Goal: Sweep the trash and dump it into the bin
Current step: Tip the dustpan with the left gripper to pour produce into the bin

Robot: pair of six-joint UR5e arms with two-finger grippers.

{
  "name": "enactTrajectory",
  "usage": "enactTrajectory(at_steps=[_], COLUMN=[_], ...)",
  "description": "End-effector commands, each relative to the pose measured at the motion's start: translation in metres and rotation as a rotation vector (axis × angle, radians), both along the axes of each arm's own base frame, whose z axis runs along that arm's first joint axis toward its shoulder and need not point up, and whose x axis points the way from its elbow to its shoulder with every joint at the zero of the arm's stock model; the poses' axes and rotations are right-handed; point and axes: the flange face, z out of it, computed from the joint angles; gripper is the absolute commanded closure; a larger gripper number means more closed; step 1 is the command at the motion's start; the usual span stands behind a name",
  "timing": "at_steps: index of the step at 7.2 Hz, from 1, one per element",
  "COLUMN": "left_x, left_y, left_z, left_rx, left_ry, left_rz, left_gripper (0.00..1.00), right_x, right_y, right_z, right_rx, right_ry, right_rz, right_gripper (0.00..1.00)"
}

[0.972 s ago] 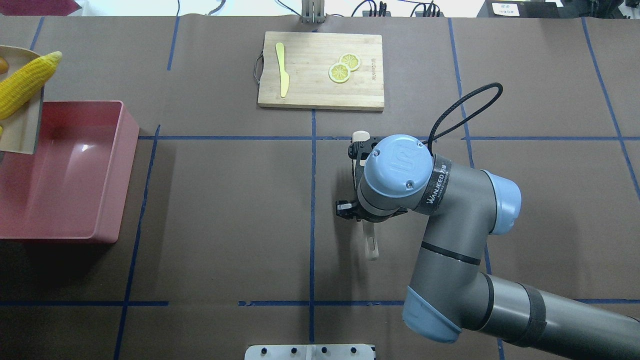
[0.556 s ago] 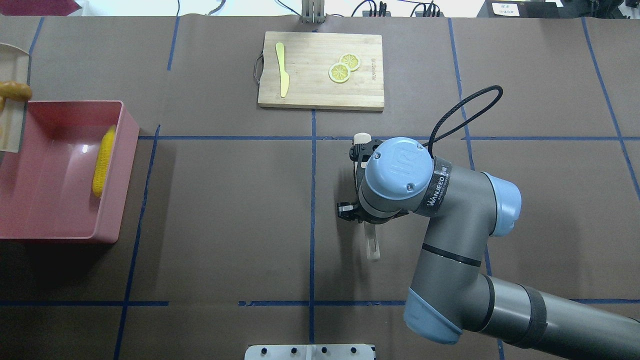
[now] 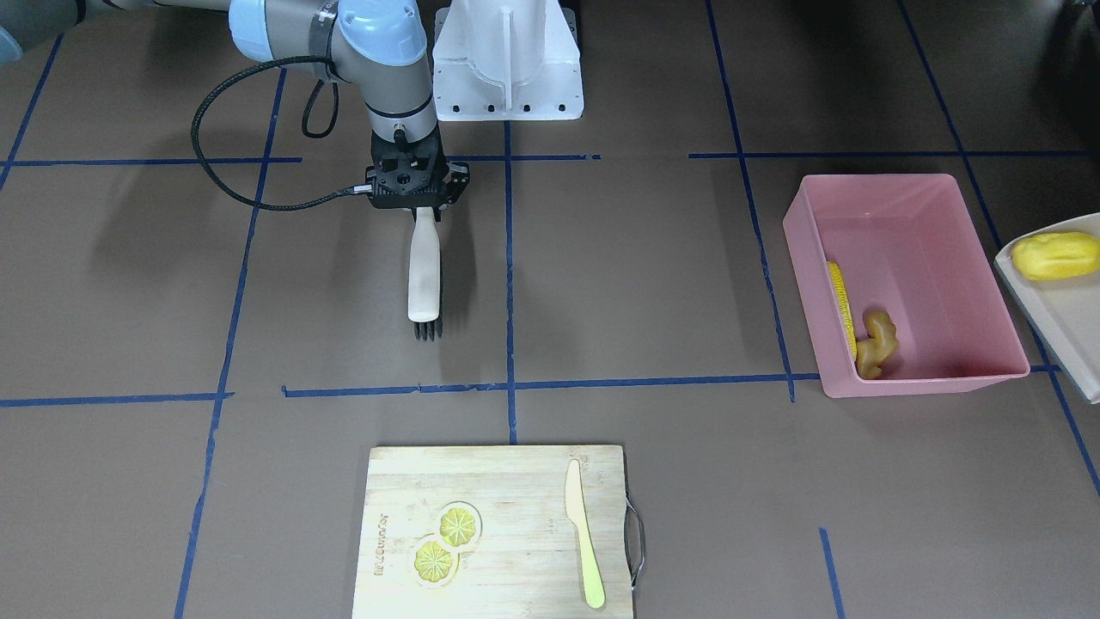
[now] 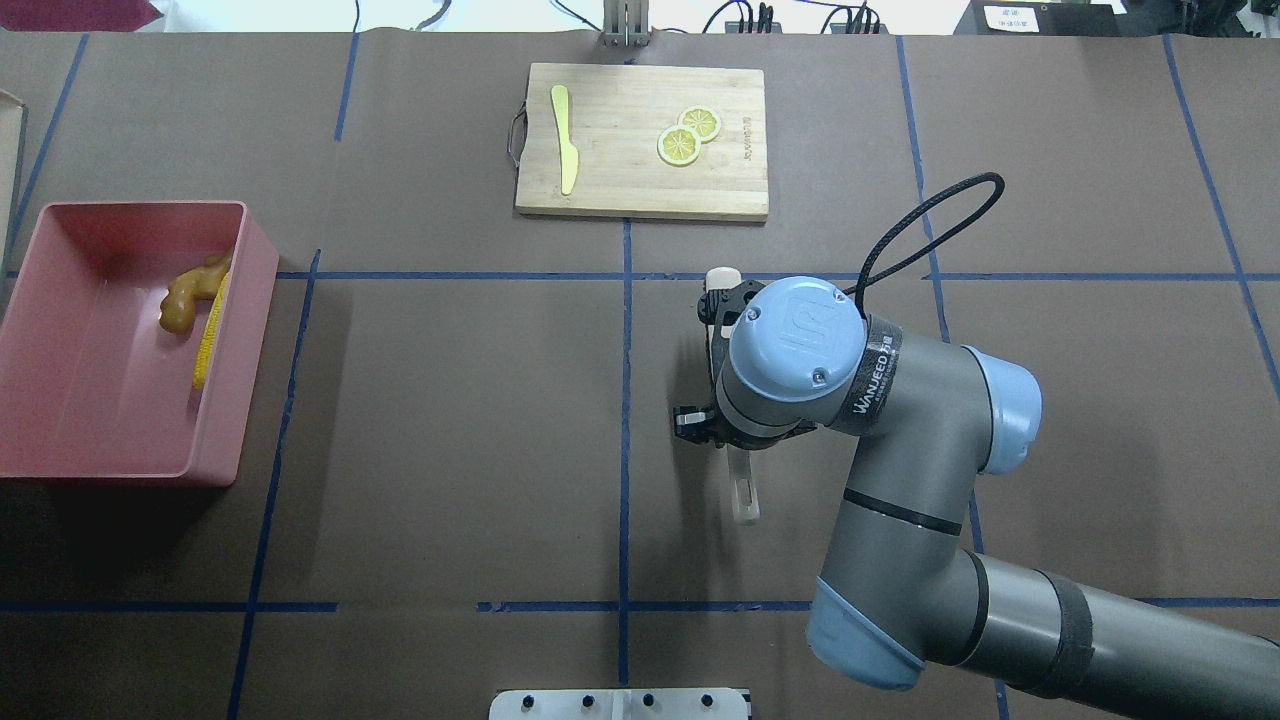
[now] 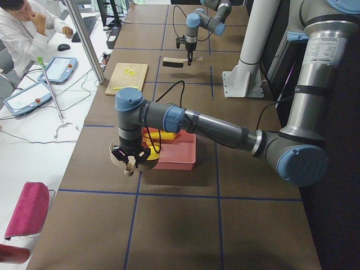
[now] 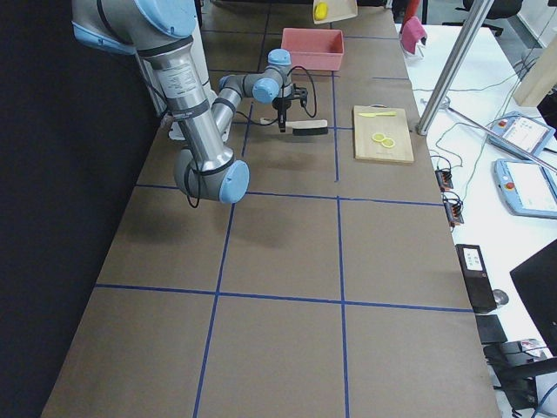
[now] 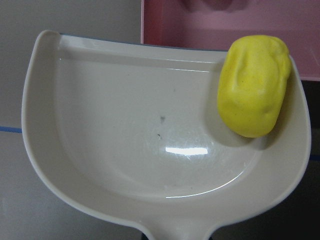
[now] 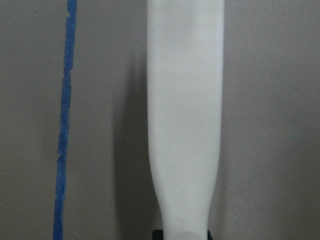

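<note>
Dustpan and right grip only partly seen

The dustpan [image 3: 1057, 309] is cut by the front view's right edge, and its handle runs off the bottom of the left wrist view. The left gripper [image 5: 128, 157] shows in the left view, its jaws closed on the dustpan's handle. The corn cob [image 3: 838, 297] lies half behind the bin [image 3: 919, 258] wall. Overhead, the wrist covers the right gripper [image 3: 418, 205] and most of the brush [image 4: 744, 495].

A table covered in brown paper [image 4: 450, 450] and gridded with blue tape lines [image 4: 625, 400] adjoins a white desk [image 5: 28, 129] holding cables and blue-framed tablets [image 5: 58, 68], beside a metal post [image 5: 84, 39]
</note>
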Motion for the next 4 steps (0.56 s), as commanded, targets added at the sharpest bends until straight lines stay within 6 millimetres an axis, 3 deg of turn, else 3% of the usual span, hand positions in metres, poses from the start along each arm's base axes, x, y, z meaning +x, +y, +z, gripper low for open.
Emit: enactTrajectory(at_steps=[1, 4], left_x=[-0.0025, -0.0016], left_y=[-0.0005, 0.0017], left_z=[-0.0108, -0.0046], left_rx=[0.033, 0.013], left_ry=[-0.074, -0.074], left_rz=[-0.002, 0.005], left_gripper=[1.0, 1.0], right_x=[0.0001, 0.0001], right_y=[0.0003, 0.0001], right_z=[-0.0012, -0.0014], right_rx=[0.0, 0.002], right_ry=[-0.003, -0.003], right_rz=[-0.001, 0.0], right_gripper=[1.0, 1.0])
